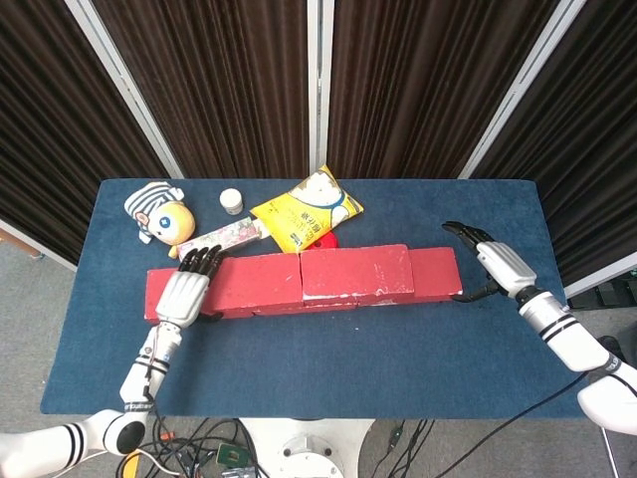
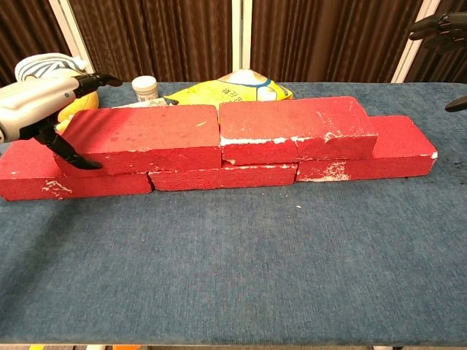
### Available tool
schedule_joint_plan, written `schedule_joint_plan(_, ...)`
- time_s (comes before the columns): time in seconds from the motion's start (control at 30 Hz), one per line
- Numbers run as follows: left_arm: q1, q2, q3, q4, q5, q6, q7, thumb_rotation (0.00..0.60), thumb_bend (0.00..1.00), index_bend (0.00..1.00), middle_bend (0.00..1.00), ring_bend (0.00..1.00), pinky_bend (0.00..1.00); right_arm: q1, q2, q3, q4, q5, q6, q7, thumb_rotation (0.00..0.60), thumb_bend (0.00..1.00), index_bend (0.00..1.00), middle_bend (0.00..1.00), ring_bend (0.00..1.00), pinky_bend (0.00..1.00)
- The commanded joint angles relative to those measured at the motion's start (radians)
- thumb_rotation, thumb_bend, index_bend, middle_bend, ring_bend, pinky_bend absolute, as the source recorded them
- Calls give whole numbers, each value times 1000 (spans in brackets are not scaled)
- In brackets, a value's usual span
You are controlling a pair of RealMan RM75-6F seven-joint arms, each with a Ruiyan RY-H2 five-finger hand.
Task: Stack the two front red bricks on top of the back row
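Observation:
Three red bricks form the lower row point(image 2: 222, 177), running left to right across the blue table point(image 2: 233, 277). Two more red bricks lie on top of it: the upper left brick point(image 2: 146, 138) point(image 1: 249, 282) and the upper right brick point(image 2: 295, 130) point(image 1: 356, 272), end to end. My left hand point(image 1: 184, 289) point(image 2: 40, 102) spans the upper left brick's left end, with its thumb point(image 2: 69, 149) on the front face and its fingers reaching over the top to the back edge. My right hand point(image 1: 493, 261) point(image 2: 441, 29) is open just past the row's right end, touching nothing.
Behind the bricks lie a striped plush toy point(image 1: 159, 214), a small white jar point(image 1: 231, 201), a yellow snack bag point(image 1: 307, 214) and a pink packet point(image 1: 224, 237). Dark curtains hang past the table's far edge. Bare blue cloth stretches in front of the bricks.

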Motion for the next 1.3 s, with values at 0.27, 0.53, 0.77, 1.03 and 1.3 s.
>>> schedule_joint_plan(0.27, 1, 10, 0, -2, 2, 2, -2, 600, 0, 0, 0, 0, 0, 4, -1, 0, -5, -1, -2, -4, 600, 0, 0, 0, 0, 0)
schedule_joint_plan(0.53, 2, 11, 2, -2, 2, 0, -8, 600, 0, 0, 0, 0, 0, 4, -2, 0, -4, 1, -4, -5, 600, 0, 0, 0, 0, 0)
schedule_joint_plan(0.77, 3, 10, 3, -4, 3, 3, -9, 600, 0, 0, 0, 0, 0, 4, -1, -2, -3, -1, -2, -3, 600, 0, 0, 0, 0, 0)
schedule_joint_plan(1.03, 40, 46, 25, -47, 12, 45, -5, 600, 0, 0, 0, 0, 0, 2, 4, -5, -5, -5, 1, -1, 600, 0, 0, 0, 0, 0)
schedule_joint_plan(1.3, 127, 146, 66, -114, 63, 161, -8, 600, 0, 0, 0, 0, 0, -15, 27, -14, -18, -8, 19, -38, 600, 0, 0, 0, 0, 0)
